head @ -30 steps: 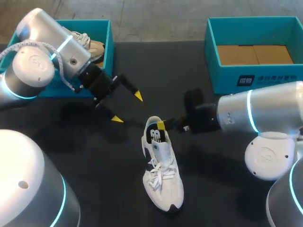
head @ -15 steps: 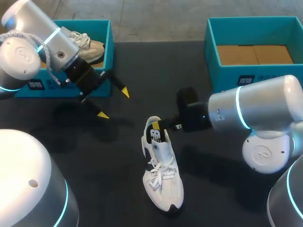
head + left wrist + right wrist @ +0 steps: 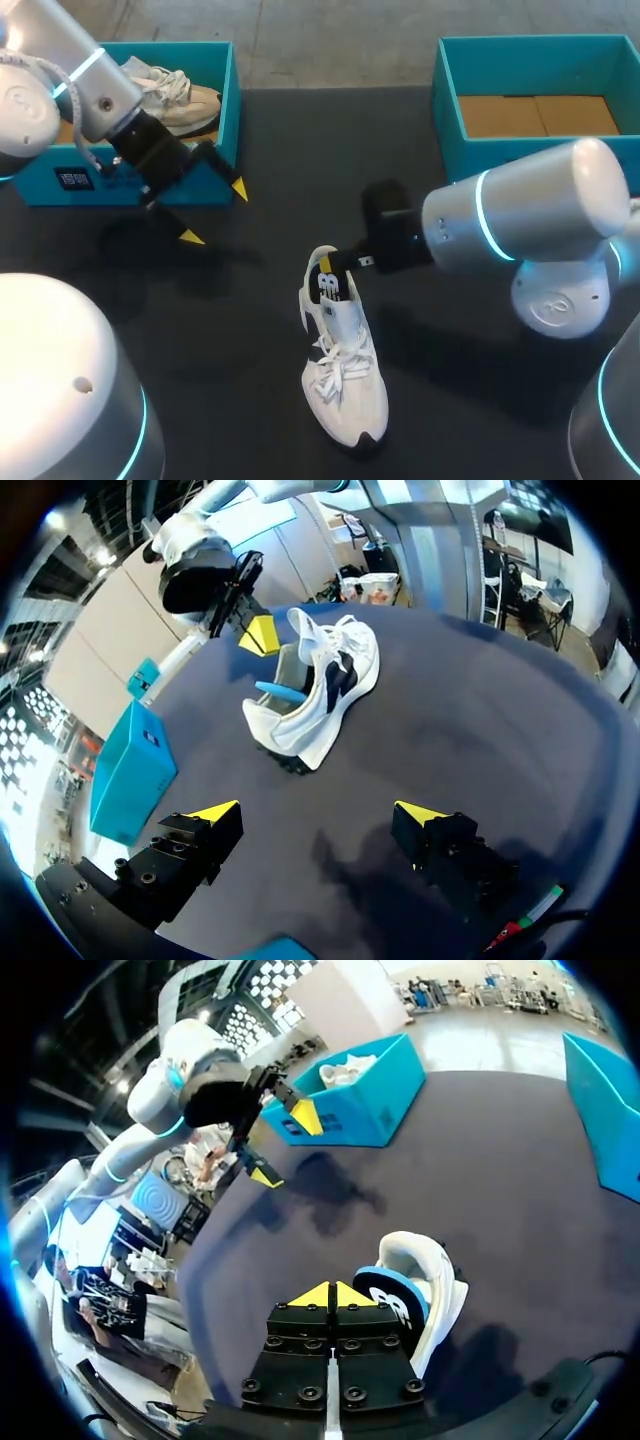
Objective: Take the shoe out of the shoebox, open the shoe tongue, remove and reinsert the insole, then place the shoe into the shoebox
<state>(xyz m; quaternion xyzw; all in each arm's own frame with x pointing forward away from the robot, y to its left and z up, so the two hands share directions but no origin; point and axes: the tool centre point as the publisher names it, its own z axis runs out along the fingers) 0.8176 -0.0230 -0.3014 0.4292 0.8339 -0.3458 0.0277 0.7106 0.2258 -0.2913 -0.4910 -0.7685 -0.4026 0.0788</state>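
The dark surface (image 3: pixel 200 330) carries a white shoe (image 3: pixel 345 370) near its middle, standing on its sole with the toe toward the near edge. Two open teal boxes stand along the far edge, well apart from each other: the left shoebox (image 3: pixel 228 100) and the right shoebox (image 3: pixel 480 165).

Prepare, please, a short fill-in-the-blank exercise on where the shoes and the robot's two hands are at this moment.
1. The white shoe lies on the black table with its ____ end toward the right hand.
2. The left hand hangs above the table with its fingers ____ and nothing between them.
3. The other shoe lies inside the teal box beside the ____ arm.
Missing words: heel; open; left.
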